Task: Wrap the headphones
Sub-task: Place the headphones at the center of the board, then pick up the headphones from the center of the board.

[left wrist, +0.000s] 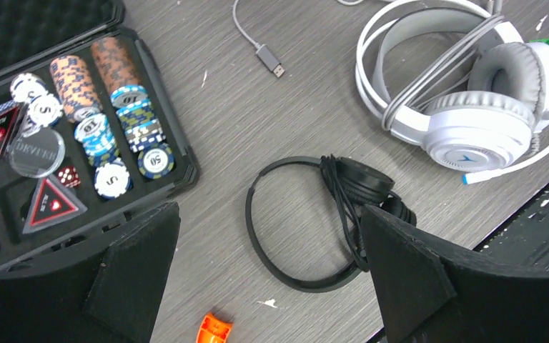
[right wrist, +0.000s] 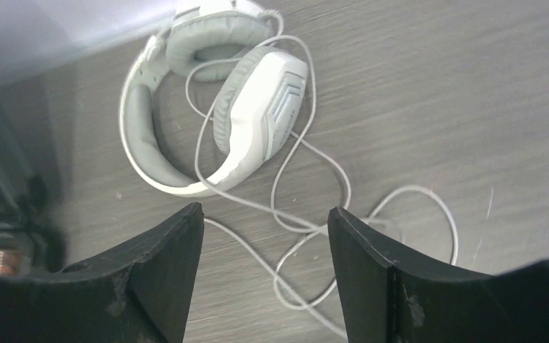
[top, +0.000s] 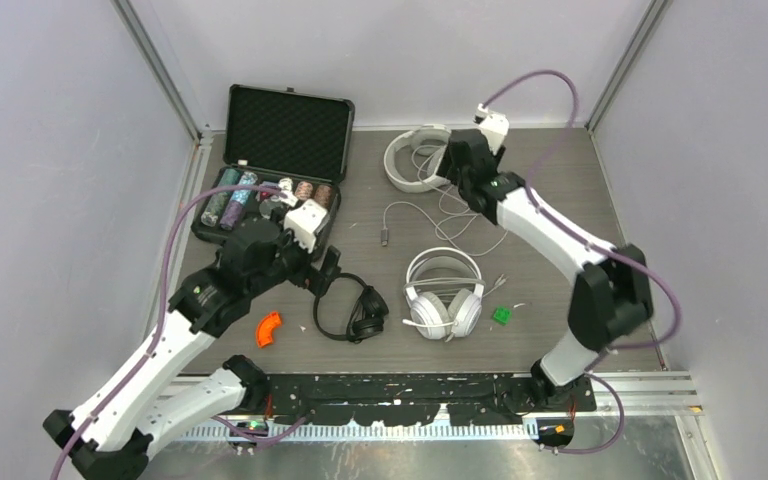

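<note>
The slim black headphones (top: pixel 352 312) lie on the table at front centre, their thin cord bunched at the ear cups (left wrist: pixel 361 184). My left gripper (top: pixel 328 272) hangs open just above and left of them, its fingers straddling the band (left wrist: pixel 268 211). One white headset (top: pixel 445 295) lies to the right of the black pair (left wrist: pixel 472 100), with its cord wound round the band. The second white headset (top: pixel 412 155) lies at the back (right wrist: pixel 221 107), with its pale cord (right wrist: pixel 314 236) loose across the table. My right gripper (top: pixel 452 170) is open and empty above that cord (right wrist: pixel 264 211).
An open black case (top: pixel 280 165) with poker chips (left wrist: pixel 93 121) stands at the back left. The loose cord's USB plug (top: pixel 384 240) lies mid-table (left wrist: pixel 268 61). An orange piece (top: pixel 269 328) and a small green piece (top: pixel 501 315) lie near the front. A black rail (top: pixel 430 390) runs along the front edge.
</note>
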Action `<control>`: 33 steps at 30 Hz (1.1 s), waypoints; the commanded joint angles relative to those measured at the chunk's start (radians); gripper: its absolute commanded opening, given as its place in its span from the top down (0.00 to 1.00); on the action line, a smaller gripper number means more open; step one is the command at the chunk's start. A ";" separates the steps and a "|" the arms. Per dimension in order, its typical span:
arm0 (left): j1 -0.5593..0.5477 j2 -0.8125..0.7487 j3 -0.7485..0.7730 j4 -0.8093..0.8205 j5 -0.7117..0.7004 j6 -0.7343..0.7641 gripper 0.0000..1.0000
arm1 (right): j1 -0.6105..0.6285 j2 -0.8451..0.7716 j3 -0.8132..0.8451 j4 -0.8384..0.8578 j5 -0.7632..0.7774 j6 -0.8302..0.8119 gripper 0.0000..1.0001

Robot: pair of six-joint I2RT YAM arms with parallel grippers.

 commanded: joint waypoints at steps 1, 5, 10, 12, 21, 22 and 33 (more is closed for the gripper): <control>-0.002 -0.114 -0.081 0.143 -0.079 -0.004 0.00 | -0.055 0.199 0.246 -0.100 -0.268 -0.320 0.31; -0.001 -0.188 -0.115 0.183 -0.094 -0.022 0.00 | -0.066 0.386 0.505 -0.247 -0.454 -0.605 0.31; -0.002 -0.208 -0.123 0.199 -0.062 -0.028 0.01 | -0.063 0.536 0.662 -0.340 -0.698 -0.768 0.31; -0.002 -0.204 -0.116 0.186 -0.062 -0.028 0.01 | -0.055 0.586 0.718 -0.373 -0.742 -0.791 0.32; -0.001 -0.206 -0.119 0.184 -0.046 -0.026 0.03 | 0.019 0.796 0.921 -0.420 -0.694 -0.841 0.35; -0.001 -0.208 -0.119 0.182 -0.046 -0.027 0.03 | 0.022 0.820 0.944 -0.423 -0.682 -0.839 0.35; -0.001 -0.219 -0.123 0.187 -0.055 -0.022 0.03 | 0.029 0.951 1.055 -0.427 -0.641 -0.856 0.38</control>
